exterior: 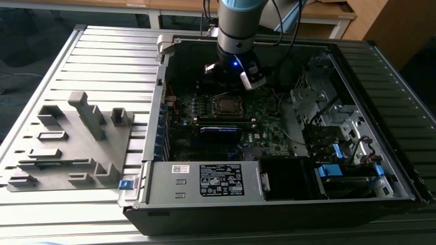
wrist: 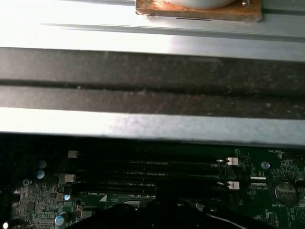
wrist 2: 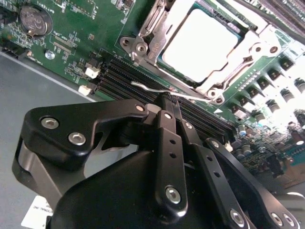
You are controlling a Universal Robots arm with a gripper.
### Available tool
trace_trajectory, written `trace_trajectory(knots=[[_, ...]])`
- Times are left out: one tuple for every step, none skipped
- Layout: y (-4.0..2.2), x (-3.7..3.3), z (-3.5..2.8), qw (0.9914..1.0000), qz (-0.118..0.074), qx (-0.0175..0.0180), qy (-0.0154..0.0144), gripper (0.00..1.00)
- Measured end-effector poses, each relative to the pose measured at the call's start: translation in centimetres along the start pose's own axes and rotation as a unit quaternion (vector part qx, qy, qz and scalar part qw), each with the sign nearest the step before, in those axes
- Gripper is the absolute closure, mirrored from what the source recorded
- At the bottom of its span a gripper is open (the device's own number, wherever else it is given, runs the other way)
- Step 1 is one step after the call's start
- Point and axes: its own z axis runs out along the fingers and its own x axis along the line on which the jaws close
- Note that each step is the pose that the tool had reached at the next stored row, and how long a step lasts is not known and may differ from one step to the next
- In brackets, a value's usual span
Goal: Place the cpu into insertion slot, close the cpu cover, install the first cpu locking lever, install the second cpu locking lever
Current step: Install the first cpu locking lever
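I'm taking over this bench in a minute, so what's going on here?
A robot arm is working inside an open computer case. The cpu sits in its socket on the motherboard, and the cpu cover appears to lie flat around it. The pincer is shut, with its tips right at a thin wire locking lever beside the socket. Whether it touches the lever, I cannot tell.
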Motion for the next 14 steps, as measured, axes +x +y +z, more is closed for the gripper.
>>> trace_trajectory(knots=[[0.00,-0.01,0.01,1.00000,-0.003,-0.0001,0.0007,0.89],[-0.01,-0.02,0.02,0.99998,-0.006,-0.0002,0.0013,0.89],[-0.02,-0.02,0.03,0.99997,-0.007,-0.0003,0.0016,0.89],[-0.02,-0.01,0.03,0.99997,-0.007,-0.0003,0.0017,0.89],[-0.02,-0.02,0.05,0.99997,-0.007,-0.0003,0.0017,0.89],[-0.03,-0.05,0.06,0.99998,-0.007,-0.0003,0.0015,0.89],[-0.04,-0.08,0.08,0.99999,-0.004,-0.0002,0.0011,0.89],[-0.04,-0.10,0.09,1.00000,-0.002,0.0000,0.0004,0.89],[-0.05,-0.12,0.11,1.00000,0.001,0.0002,-0.0003,0.89],[-0.05,-0.14,0.12,0.99999,0.004,0.0004,-0.0009,0.89],[-0.06,-0.16,0.13,0.99997,0.007,0.0005,-0.0016,0.89],[-0.06,-0.18,0.14,0.99995,0.010,0.0007,-0.0023,0.89],[-0.06,-0.19,0.15,0.99992,0.013,0.0008,-0.0029,0.89],[-0.06,-0.19,0.15,0.99989,0.015,0.0009,-0.0033,0.89]])
